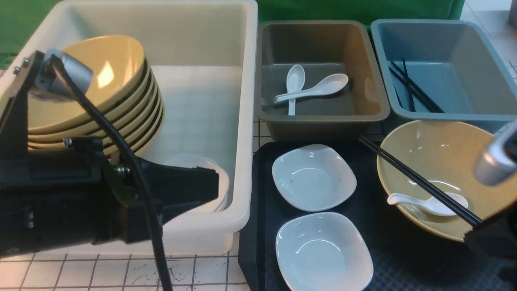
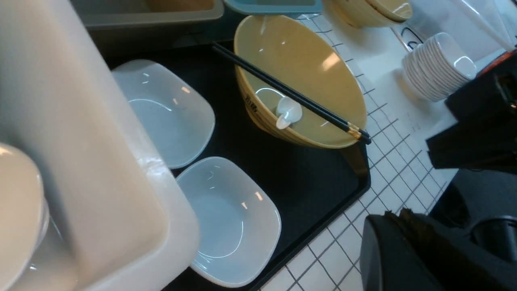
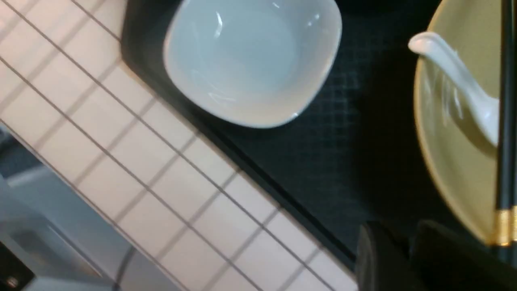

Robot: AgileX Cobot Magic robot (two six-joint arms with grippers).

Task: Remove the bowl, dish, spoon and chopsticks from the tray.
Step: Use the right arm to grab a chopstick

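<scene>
The black tray [image 1: 387,258] holds a tan-yellow bowl [image 1: 436,161] at its right and two white dishes [image 1: 313,178] [image 1: 323,250] at its left. A white spoon [image 1: 428,202] lies in the bowl. Black chopsticks [image 1: 420,182] rest across the bowl's rim, their gold-banded thick ends towards me. My right gripper [image 3: 408,238] hovers at the tray's near right. Its fingers stand a narrow gap apart with nothing between them, and the chopsticks [image 3: 507,121] pass beside its outer finger. My left gripper [image 1: 216,182] is shut and empty, above the near end of the white tub [image 1: 242,121].
The tub holds a tilted stack of tan bowls [image 1: 121,101] and some white dishes [image 1: 210,169]. Behind the tray, a grey bin [image 1: 363,72] holds two spoons and a blue bin [image 1: 464,52] holds chopsticks. More white dishes [image 2: 436,68] are stacked right of the tray.
</scene>
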